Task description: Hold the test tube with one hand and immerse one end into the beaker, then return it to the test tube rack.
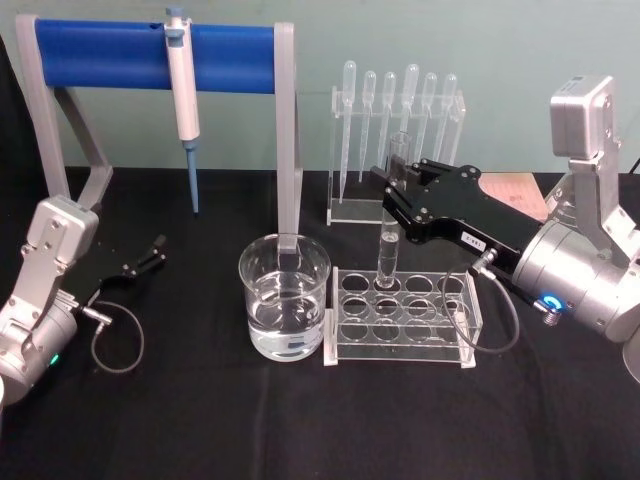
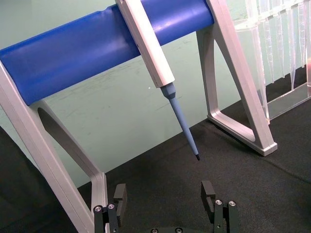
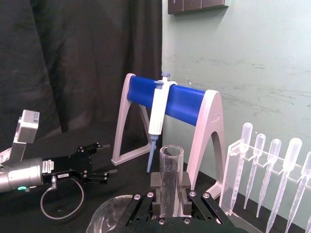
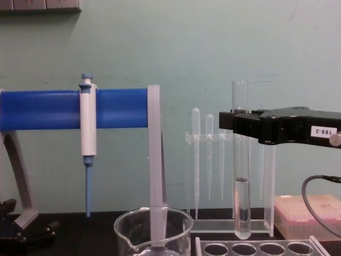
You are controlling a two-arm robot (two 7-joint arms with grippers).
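Observation:
The test tube (image 1: 387, 252) stands upright, gripped near its top by my right gripper (image 1: 398, 183), which is shut on it. In the chest view the test tube (image 4: 241, 186) holds some clear liquid, and its rounded bottom hangs just above the rack (image 4: 256, 248), below the right gripper (image 4: 238, 126). The right wrist view shows the tube's open rim (image 3: 171, 160) rising between the fingers (image 3: 156, 182). The beaker (image 1: 284, 297), partly filled with clear liquid, sits left of the rack. My left gripper (image 1: 153, 251) rests open near the table's left side.
A clear rack (image 1: 470, 328) with round holes lies right of the beaker. Behind it stands a clear holder with several plastic pipettes (image 1: 398, 110). A blue-tipped white pipettor (image 1: 184, 95) hangs on the blue bar stand (image 1: 100, 55), whose grey leg (image 1: 289, 150) rises just behind the beaker.

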